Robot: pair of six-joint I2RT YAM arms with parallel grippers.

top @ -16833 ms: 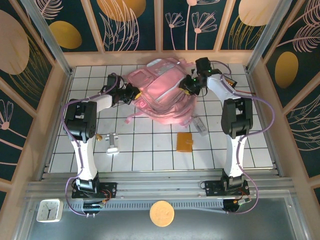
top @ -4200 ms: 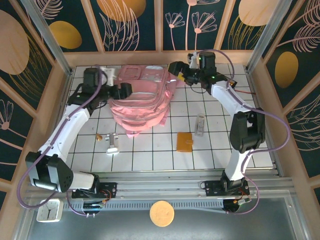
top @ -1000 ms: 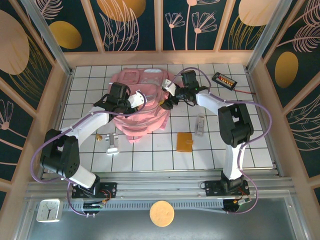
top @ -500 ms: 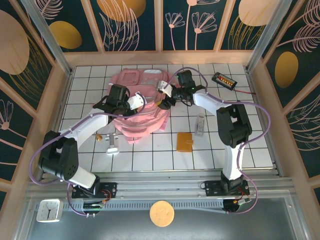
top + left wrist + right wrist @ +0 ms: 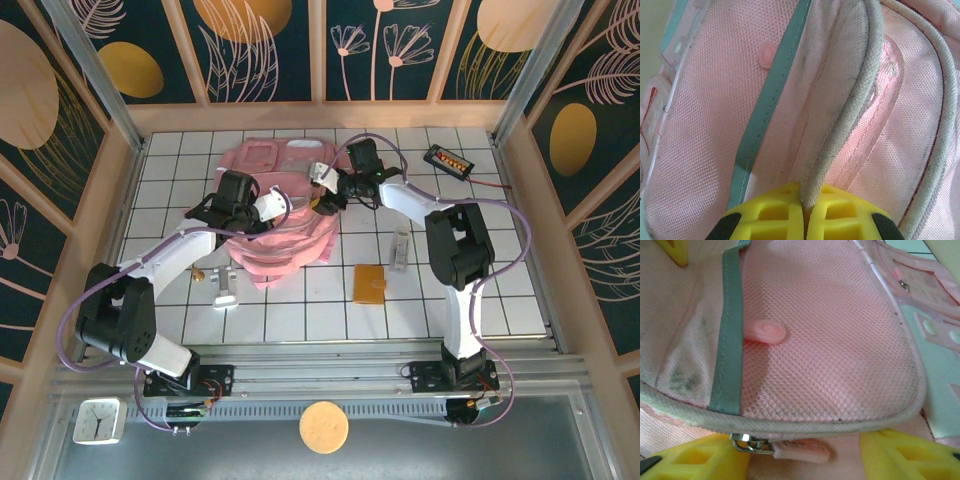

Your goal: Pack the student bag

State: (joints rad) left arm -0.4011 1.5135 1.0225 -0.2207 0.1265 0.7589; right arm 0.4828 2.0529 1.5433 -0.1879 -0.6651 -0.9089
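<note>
The student bag (image 5: 285, 245) is a soft pink backpack lying at the middle back of the tiled table. My left gripper (image 5: 278, 204) is on its top left side. In the left wrist view that gripper (image 5: 807, 217) is shut on the bag's grey piped rim (image 5: 840, 125). My right gripper (image 5: 318, 196) reaches the bag from the right. In the right wrist view its yellow fingers (image 5: 695, 460) stand apart, open, at the rim of the mesh-lined opening (image 5: 830, 340). A pink zipper pull (image 5: 800, 451) on a metal ring lies between them, with the ring against the left finger.
An orange wallet (image 5: 369, 283) and a slim pale case (image 5: 400, 250) lie right of the bag. A silver object (image 5: 226, 287) and a small brass piece (image 5: 199, 273) lie to its left front. A black device (image 5: 446, 159) sits at the back right.
The right gripper has slid left along the bag to the opening's rim, and its jaws have widened. The left gripper keeps its hold on the rim.
</note>
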